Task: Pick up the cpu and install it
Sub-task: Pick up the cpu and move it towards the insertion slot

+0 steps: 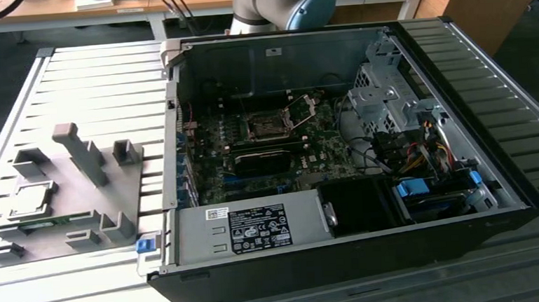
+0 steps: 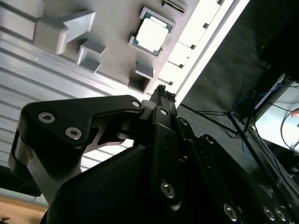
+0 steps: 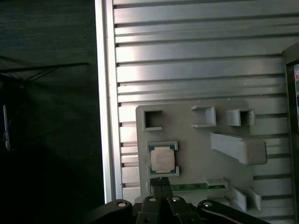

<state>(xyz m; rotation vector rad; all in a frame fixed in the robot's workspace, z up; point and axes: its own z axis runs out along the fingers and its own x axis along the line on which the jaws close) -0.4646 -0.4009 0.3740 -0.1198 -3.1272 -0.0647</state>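
The cpu (image 1: 31, 201) (image 2: 152, 33) (image 3: 163, 158), a small square chip with a silvery top, lies in its recess on the grey holder plate (image 1: 76, 205) (image 2: 117, 28) (image 3: 187, 126), at the exterior view's left of the open computer case. My gripper (image 2: 162, 92) (image 3: 161, 181) hangs well above the plate and holds nothing. Its black fingertips are pressed together, shut, and point close to the edge of the cpu. The motherboard's socket (image 1: 270, 126) sits inside the case with its metal frame raised.
The open black case (image 1: 345, 153) holds the motherboard, a drive cage, cables and a power supply (image 1: 251, 229). A green memory stick (image 3: 191, 186) lies in the plate beside the cpu. Upright grey posts (image 1: 81, 152) rise from the plate. The slatted metal table ends near the plate's side.
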